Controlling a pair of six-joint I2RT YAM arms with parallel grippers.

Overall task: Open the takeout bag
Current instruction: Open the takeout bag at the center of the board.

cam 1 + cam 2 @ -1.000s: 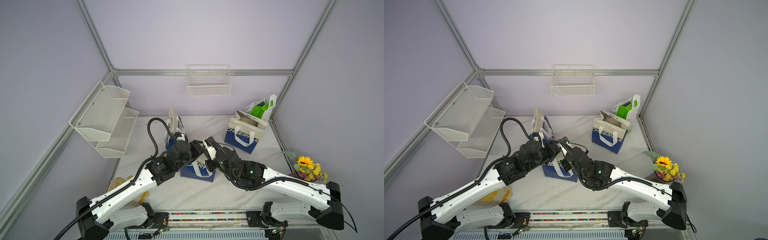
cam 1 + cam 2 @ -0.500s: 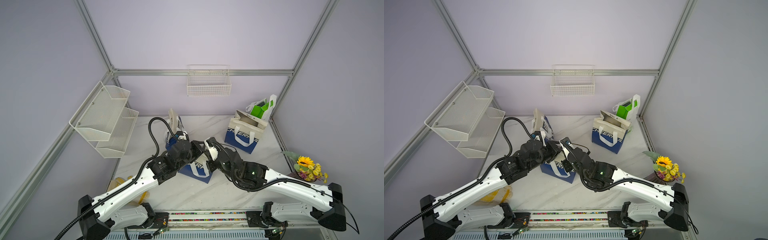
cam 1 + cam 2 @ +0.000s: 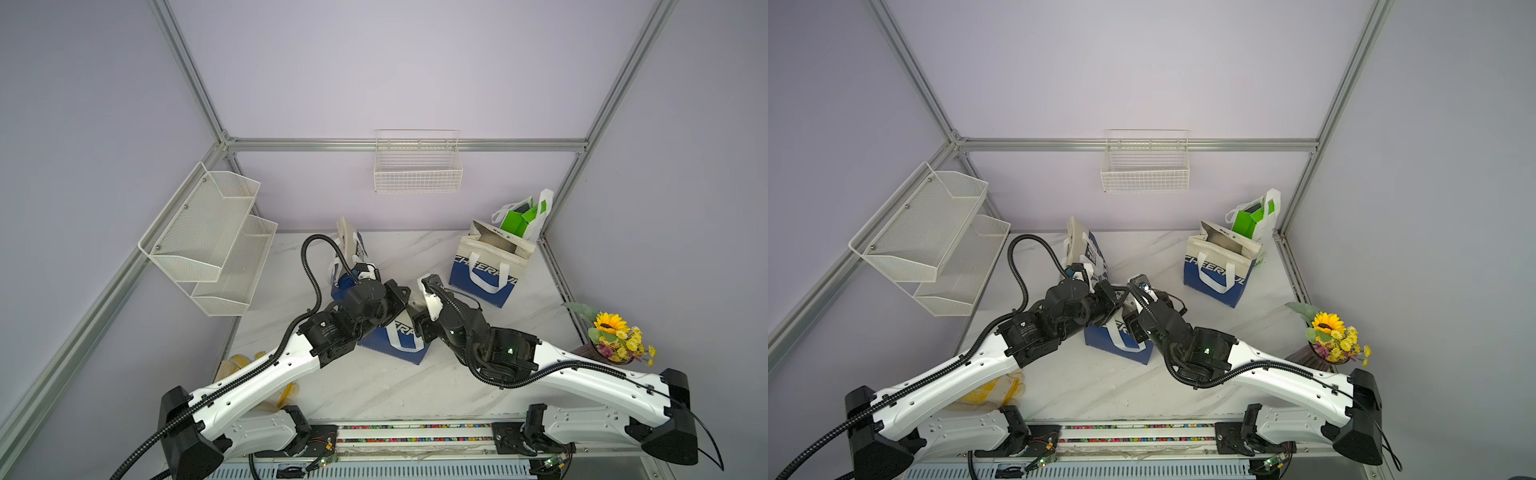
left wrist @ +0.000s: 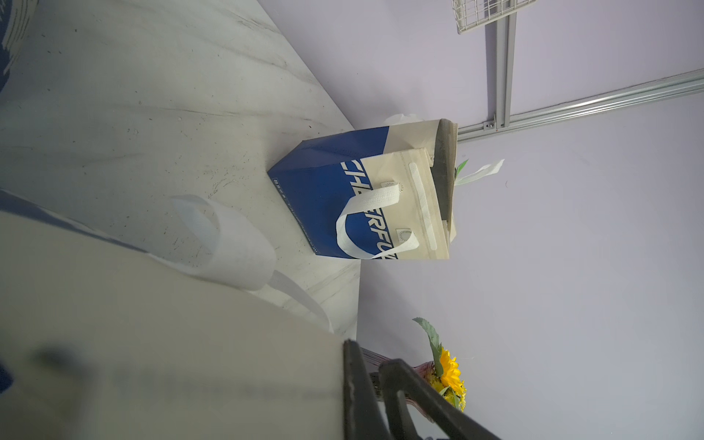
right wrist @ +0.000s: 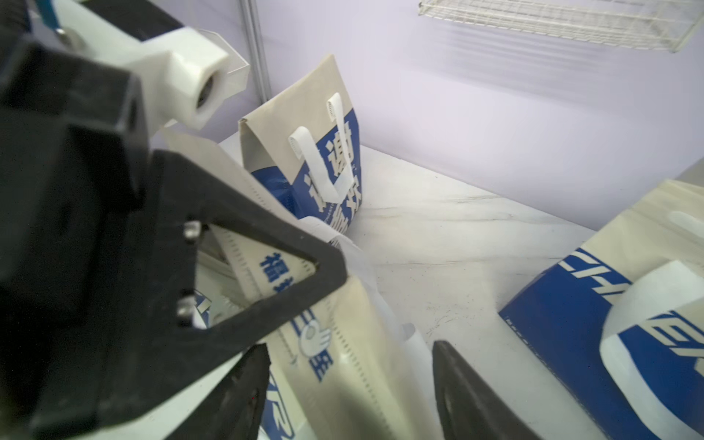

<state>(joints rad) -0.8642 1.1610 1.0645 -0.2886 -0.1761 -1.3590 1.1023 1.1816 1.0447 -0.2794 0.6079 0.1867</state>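
The takeout bag [image 3: 401, 347] [image 3: 1119, 345], blue below and beige above with white handles, stands mid-table between my two arms. My left gripper [image 3: 406, 297] [image 4: 371, 354] is shut on the bag's beige top edge [image 4: 171, 343]. In the right wrist view its black triangular finger [image 5: 266, 289] presses on that printed flap. My right gripper [image 5: 350, 344] is open, its two dark fingers standing either side of the bag's top [image 5: 335, 365] without pinching it. Both top views hide the right jaws behind the wrist [image 3: 432, 309].
An opened matching bag [image 3: 486, 270] stands at the back right with a green bag [image 3: 519, 216] behind it. A closed bag [image 3: 351, 245] leans at the back left. A sunflower vase [image 3: 615, 336], mesh shelves [image 3: 208, 241], wire basket [image 3: 417, 166] and yellow item [image 3: 249, 361] ring the table.
My left gripper has closed on the bag's top edge. My right gripper has opened and let go. The bag has shifted slightly to the left.
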